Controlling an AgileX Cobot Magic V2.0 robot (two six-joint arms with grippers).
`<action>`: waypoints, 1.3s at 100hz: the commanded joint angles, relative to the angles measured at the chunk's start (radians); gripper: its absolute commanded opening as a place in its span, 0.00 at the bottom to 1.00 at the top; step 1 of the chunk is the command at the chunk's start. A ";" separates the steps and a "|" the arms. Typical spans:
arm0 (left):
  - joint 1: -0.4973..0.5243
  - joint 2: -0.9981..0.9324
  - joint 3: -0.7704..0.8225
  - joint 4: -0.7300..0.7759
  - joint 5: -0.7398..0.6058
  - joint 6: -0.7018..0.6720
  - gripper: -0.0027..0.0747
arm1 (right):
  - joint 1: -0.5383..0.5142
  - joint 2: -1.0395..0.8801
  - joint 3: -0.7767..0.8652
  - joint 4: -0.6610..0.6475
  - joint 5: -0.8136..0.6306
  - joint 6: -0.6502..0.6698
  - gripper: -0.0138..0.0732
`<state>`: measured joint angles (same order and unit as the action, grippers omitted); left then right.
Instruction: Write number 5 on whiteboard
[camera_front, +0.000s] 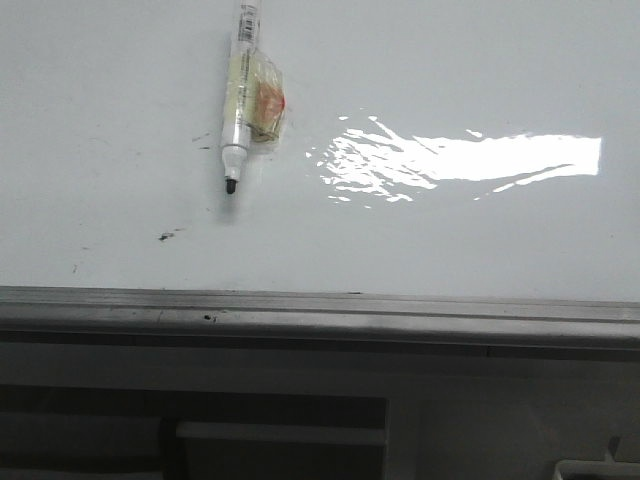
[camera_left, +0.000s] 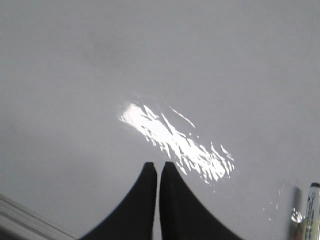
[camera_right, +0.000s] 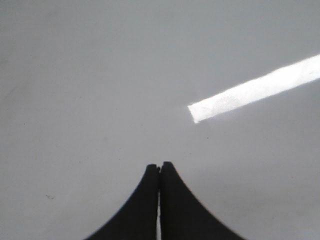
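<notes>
The whiteboard (camera_front: 420, 240) is a glossy white board with a grey metal frame along its near edge (camera_front: 320, 310). No number 5 shows on it, only tiny dark smudges. A white marker (camera_front: 238, 95) with its black tip bared lies on the board at the upper left, with a yellowish wrapper taped to it; its end also shows in the left wrist view (camera_left: 311, 210). My left gripper (camera_left: 157, 166) is shut and empty above bare board. My right gripper (camera_right: 159, 166) is shut and empty above bare board. Neither gripper shows in the front view.
Bright glare (camera_front: 460, 160) lies on the board right of the marker, and it shows in both wrist views. Small dark specks (camera_front: 165, 237) sit near the left front of the board. Below the frame is a grey ledge with dark openings (camera_front: 280, 430).
</notes>
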<state>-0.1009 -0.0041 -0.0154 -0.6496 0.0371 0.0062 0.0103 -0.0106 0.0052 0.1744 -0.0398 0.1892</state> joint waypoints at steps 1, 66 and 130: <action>0.004 0.001 -0.077 0.082 0.014 0.034 0.01 | 0.000 -0.006 -0.077 0.000 0.002 0.003 0.11; -0.252 0.713 -0.552 0.079 0.391 0.540 0.54 | 0.001 0.357 -0.485 -0.139 0.407 -0.081 0.57; -0.644 1.227 -0.733 -0.090 -0.001 0.538 0.54 | 0.181 0.376 -0.494 -0.137 0.394 -0.081 0.57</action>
<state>-0.7370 1.2046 -0.6962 -0.7235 0.1006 0.5445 0.1758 0.3491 -0.4524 0.0466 0.4264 0.1219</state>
